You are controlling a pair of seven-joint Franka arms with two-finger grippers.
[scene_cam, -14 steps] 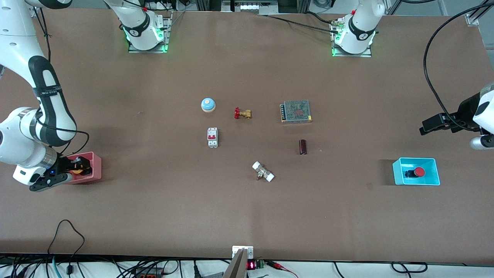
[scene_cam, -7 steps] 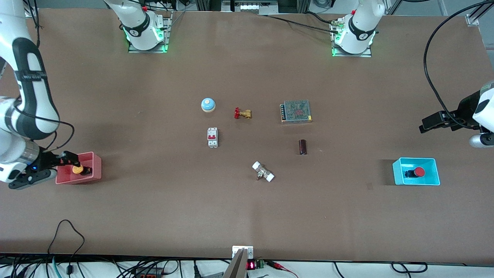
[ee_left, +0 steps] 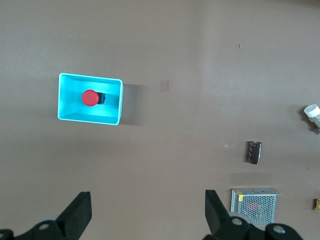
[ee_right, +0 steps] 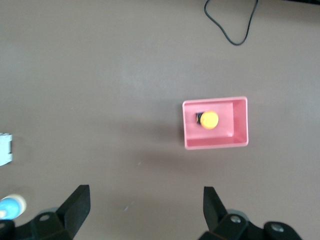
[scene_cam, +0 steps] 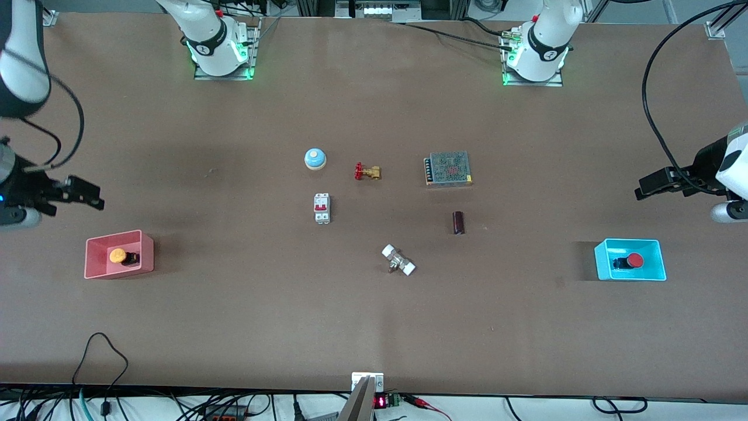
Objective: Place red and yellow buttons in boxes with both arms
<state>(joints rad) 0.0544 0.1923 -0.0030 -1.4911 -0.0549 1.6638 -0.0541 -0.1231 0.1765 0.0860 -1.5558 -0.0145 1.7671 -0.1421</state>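
Observation:
The yellow button (scene_cam: 118, 255) lies in the pink-red box (scene_cam: 147, 252) at the right arm's end of the table. The red button (scene_cam: 634, 261) lies in the cyan box (scene_cam: 602, 263) at the left arm's end. My right gripper (scene_cam: 93, 200) is open and empty, up in the air over bare table beside the pink-red box. My left gripper (scene_cam: 643, 192) is open and empty, raised over bare table beside the cyan box. The right wrist view shows the right gripper (ee_right: 146, 194), the yellow button (ee_right: 209, 119) and its box (ee_right: 240, 125). The left wrist view shows the left gripper (ee_left: 147, 199), the red button (ee_left: 90, 97) and its box (ee_left: 114, 102).
In the middle of the table lie a pale blue dome (scene_cam: 315, 158), a brass valve with a red handle (scene_cam: 367, 172), a white breaker (scene_cam: 322, 207), a mesh power supply (scene_cam: 448, 168), a dark cylinder (scene_cam: 459, 223) and a white-ended fitting (scene_cam: 398, 260).
My right gripper let go of the yellow button in the pink-red box, then rose and drew away from it. The left arm has not moved.

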